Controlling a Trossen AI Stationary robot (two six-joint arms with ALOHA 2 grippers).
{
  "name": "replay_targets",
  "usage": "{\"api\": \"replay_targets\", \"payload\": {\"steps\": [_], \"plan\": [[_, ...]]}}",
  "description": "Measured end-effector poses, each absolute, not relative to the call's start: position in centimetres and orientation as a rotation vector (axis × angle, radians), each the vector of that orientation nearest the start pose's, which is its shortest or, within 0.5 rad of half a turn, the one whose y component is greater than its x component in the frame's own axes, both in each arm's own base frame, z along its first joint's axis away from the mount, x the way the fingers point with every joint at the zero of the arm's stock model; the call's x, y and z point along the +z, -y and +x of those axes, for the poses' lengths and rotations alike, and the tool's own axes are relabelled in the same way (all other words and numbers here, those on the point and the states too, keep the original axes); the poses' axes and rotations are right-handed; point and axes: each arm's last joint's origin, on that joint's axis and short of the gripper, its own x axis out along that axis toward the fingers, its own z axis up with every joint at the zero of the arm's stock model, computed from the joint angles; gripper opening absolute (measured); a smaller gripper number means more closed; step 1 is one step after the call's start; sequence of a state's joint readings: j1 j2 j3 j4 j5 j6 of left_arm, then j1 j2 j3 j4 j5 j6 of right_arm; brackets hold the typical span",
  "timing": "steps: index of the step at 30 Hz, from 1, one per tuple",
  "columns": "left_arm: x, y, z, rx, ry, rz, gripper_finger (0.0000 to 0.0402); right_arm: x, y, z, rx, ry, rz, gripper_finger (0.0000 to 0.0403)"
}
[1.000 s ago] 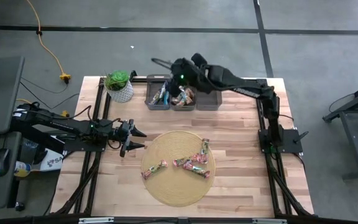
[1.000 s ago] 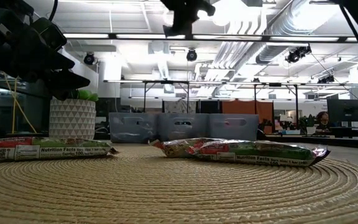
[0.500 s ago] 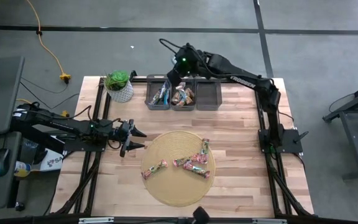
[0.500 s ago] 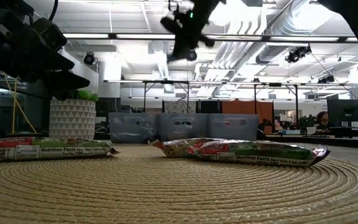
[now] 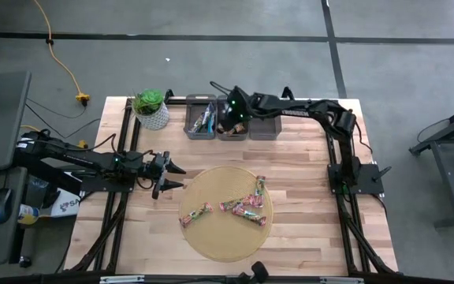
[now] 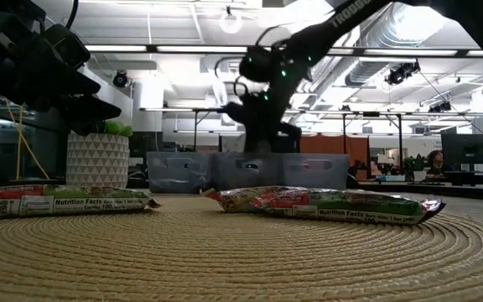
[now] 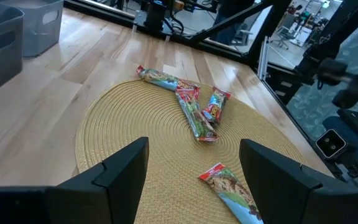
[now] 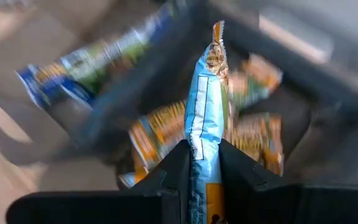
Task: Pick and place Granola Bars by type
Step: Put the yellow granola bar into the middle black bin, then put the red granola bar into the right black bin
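Right hand (image 5: 228, 120) is clamped on one granola bar (image 8: 202, 118), bar sticking straight out from between the fingers, long axis in line with the hand; wrapper face showing is pale blue with an orange patch, top end crimped.

Landmark: the middle bin (image 5: 232, 126) of the three grey bins at the far edge of the table (image 5: 306, 197). Held bar hangs right over that middle bin, tip pointing down into it; orange/brown bars (image 8: 253, 134) already lie in it directly under the tip. Bin to its left (image 5: 201, 122) holds blue/green bars (image 8: 79, 68); bin to its right (image 5: 264, 125) looks empty from above.

So the relation that matters: bar is above the middle bin, not the left one, and roughly end-on to the floor of it; my read is a release here drops it among the orange ones. Whether that type match is right I can't tell; wrapper shows both blue and orange.

Left hand (image 5: 166, 175) is open, parked well toward the near-left from the middle bin, just off the edge of the round woven mat (image 5: 211, 237); remaining bars (image 5: 243, 207) lie on that mat, nearer the left hand than the right.
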State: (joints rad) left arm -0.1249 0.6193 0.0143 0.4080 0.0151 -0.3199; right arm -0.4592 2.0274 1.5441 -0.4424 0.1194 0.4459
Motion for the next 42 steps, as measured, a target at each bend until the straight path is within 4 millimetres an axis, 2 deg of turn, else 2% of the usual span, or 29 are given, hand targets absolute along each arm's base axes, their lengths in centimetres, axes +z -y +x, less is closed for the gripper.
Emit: {"api": "replay_targets", "payload": {"steps": [4,9,17,23,27,30,34,38,42], "plan": [[14.8,1.7,13.4,-0.106,-0.218,-0.307,0.0248,18.7,20.1,38.3,-0.748,-0.822,0.608,0.0053],[14.8,1.7,13.4,-0.106,-0.217,-0.307,0.0248,18.7,20.4,38.1,-0.732,-0.826,0.627,0.0056],[14.8,1.7,13.4,-0.107,-0.218,-0.308,0.0248,19.7,20.3,38.7,-0.643,-0.822,0.590,0.0121],[14.8,1.7,13.4,-0.106,-0.218,-0.308,0.0248,21.3,20.4,39.3,-0.556,-0.800,0.581,0.0172],[14.8,1.7,13.4,-0.107,-0.218,-0.308,0.0248,24.2,19.8,40.0,-0.489,-0.769,0.551,0.0189],[14.8,1.7,13.4,-0.107,-0.218,-0.307,0.0248,27.0,18.4,40.7,-0.408,-0.714,0.481,0.0192],[14.8,1.7,13.4,-0.106,-0.219,-0.308,0.0248,30.6,15.1,41.6,-0.293,-0.650,0.364,0.0193],[14.7,1.7,13.4,-0.105,-0.226,-0.307,0.0248,34.0,10.4,42.2,-0.170,-0.595,0.261,0.0193],[14.6,1.7,13.4,-0.103,-0.235,-0.307,0.0248,36.2,4.6,43.0,-0.015,-0.550,0.204,0.0193]]}}
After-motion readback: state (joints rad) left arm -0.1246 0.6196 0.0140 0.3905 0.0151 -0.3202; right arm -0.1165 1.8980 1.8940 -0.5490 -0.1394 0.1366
